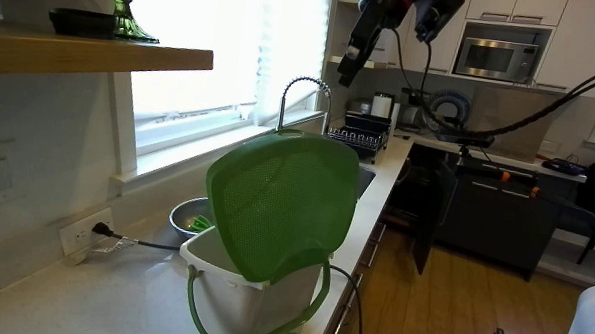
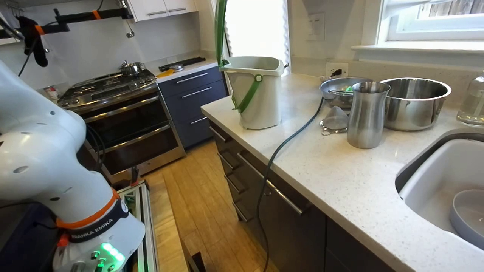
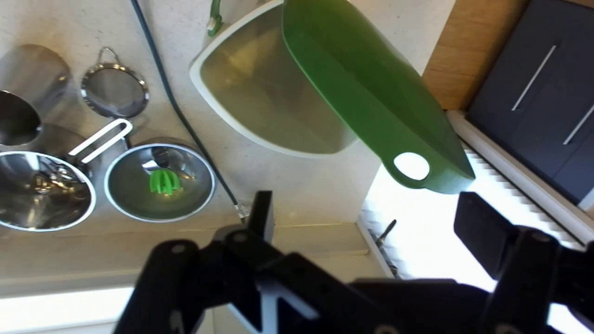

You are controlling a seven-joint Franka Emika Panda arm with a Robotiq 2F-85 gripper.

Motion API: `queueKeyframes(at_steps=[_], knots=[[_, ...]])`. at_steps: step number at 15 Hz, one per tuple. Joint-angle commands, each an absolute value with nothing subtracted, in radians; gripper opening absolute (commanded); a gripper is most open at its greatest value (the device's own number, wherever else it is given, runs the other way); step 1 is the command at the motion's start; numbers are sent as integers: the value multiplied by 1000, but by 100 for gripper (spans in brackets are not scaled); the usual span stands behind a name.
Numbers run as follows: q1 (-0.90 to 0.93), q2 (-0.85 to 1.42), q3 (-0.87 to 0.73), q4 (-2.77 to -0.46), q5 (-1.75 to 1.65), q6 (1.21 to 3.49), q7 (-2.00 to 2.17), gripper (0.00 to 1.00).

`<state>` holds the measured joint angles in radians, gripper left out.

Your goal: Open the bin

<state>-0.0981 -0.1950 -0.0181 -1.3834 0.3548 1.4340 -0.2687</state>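
Bin [image 2: 265, 98]: open; nothing remains, I judge.
Lid [image 2: 220, 32]: upright, left in an exterior view.
Gripper [image 3: 370, 221]: fingers apart, empty.

The white arm [image 2: 56, 158] holds the end effector [image 3: 366, 218] aloft, pointing downward, its two fingers [image 3: 485, 236] spread wide apart.
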Motion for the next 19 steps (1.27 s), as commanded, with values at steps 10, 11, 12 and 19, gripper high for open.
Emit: queueKeyframes(at_steps=[10,11,12,19], knots=[[-62,-447,105,-1612,52,1545,184,100],[-59,-455,106,-1620,47,1541,198,100],[-55,-465,106,-1633,46,1543,206,100],[-38,-442,92,-1625,64,1514,185,100]])
